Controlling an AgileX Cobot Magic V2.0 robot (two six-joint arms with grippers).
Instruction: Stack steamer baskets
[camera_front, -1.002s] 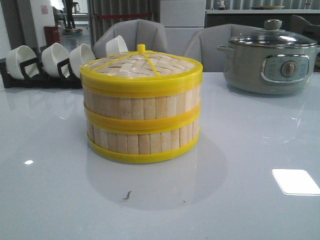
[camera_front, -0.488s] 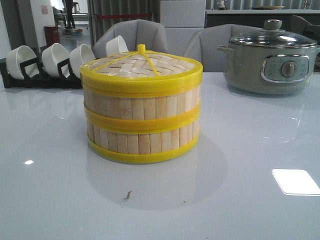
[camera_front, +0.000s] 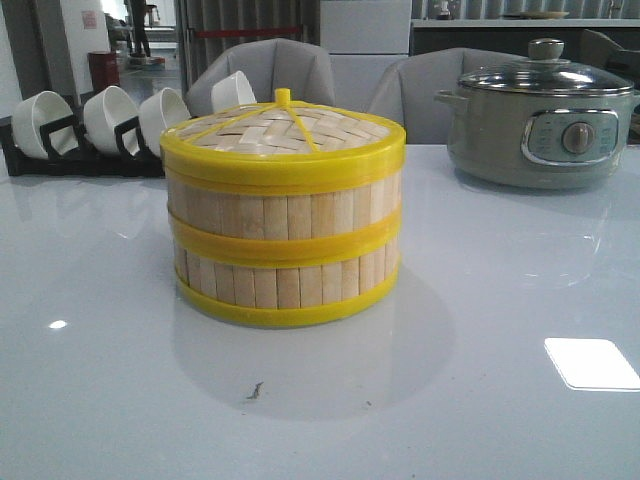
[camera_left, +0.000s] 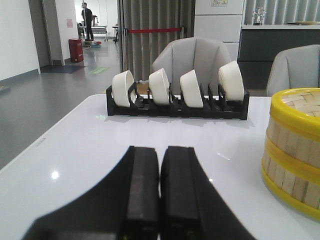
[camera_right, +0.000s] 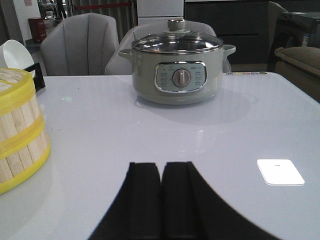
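1. The steamer baskets stand one on the other at the middle of the table, woven lid on top, rims lined up all round. I judge the stacking done, so the step in hand is to keep clear and leave the stack alone.
2. Doing that well means low, level arms and no sweep toward the yellow rims; the grey pot and bowl rack behind need the same room.
3. My left gripper hangs low over the table, stack off to one side, fingers pressed together on nothing.
4. My right gripper sits likewise, fingers closed and empty.
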